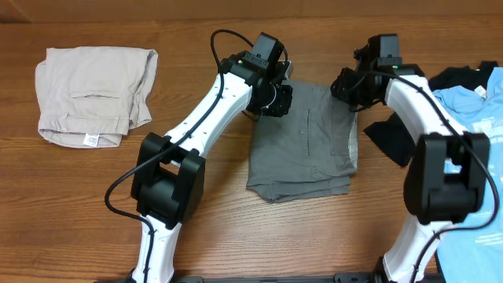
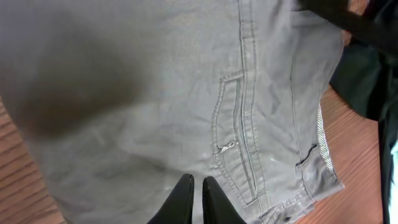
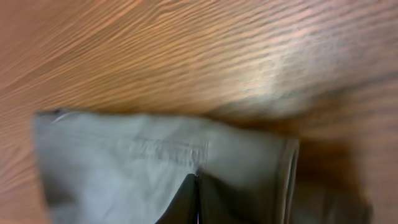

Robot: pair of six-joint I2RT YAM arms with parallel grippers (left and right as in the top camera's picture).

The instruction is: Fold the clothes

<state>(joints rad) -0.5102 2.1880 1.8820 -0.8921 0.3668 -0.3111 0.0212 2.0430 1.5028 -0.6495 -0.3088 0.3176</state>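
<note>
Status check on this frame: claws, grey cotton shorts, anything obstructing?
Left claw nearly shut over medium-grey cotton shorts. Right claw shut at their far edge, grip unclear. Shorts' far right corner is raised. Black garment crowds the right side.

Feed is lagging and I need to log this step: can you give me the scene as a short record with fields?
grey shorts: folded, mid-table
left gripper: over grey shorts near the pocket, fingers almost together, hold unclear
right gripper: shut, at the shorts' far right corner
beige shorts: folded, far left
blue T-shirt: lying loose, right edge
black garment: loose, beside the T-shirt
</note>
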